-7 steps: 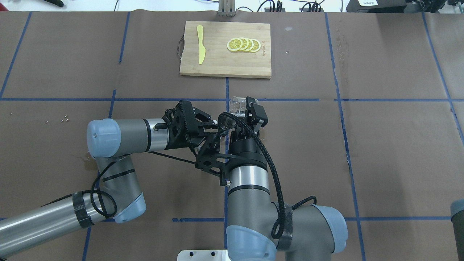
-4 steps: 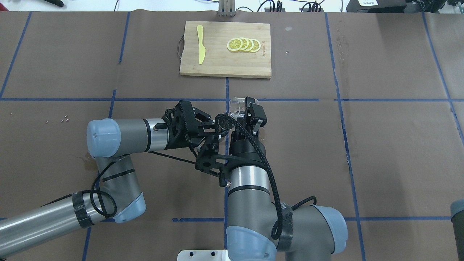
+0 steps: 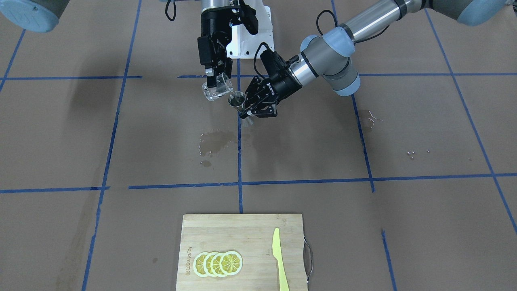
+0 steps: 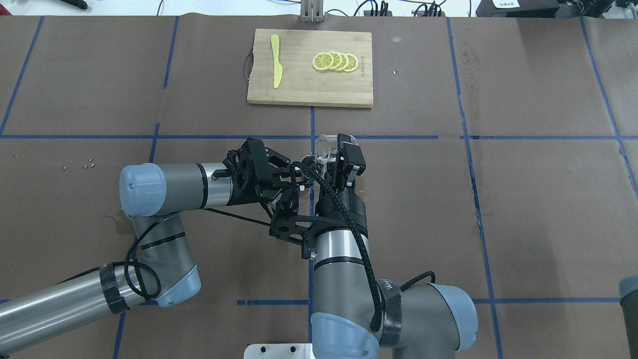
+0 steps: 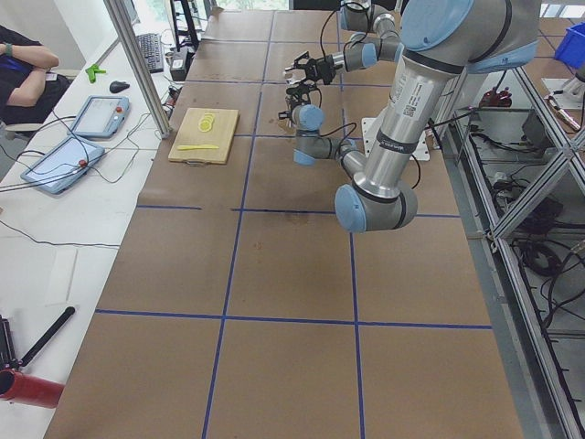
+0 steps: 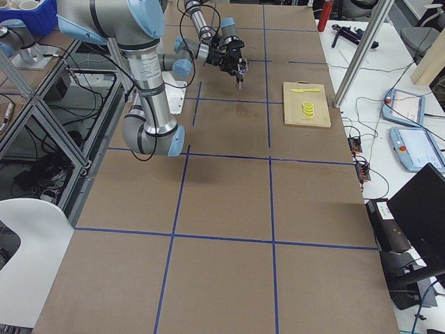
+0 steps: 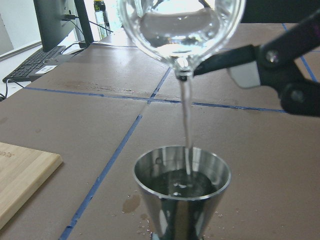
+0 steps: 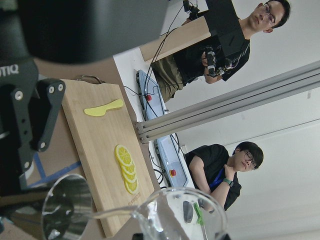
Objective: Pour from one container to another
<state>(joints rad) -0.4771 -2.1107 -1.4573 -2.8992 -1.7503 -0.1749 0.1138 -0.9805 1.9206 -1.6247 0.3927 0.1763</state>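
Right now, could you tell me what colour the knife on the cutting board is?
The knife is pale yellow, and it shows best in the overhead exterior view.

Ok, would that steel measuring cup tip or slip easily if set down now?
Probably tippy: the measuring cup flares wide at the rim, narrows below, and is taking water from the glass. Likely slippery: polished steel, with drops on the table beneath. It looks rigid, so the left claw shouldn't dent it.
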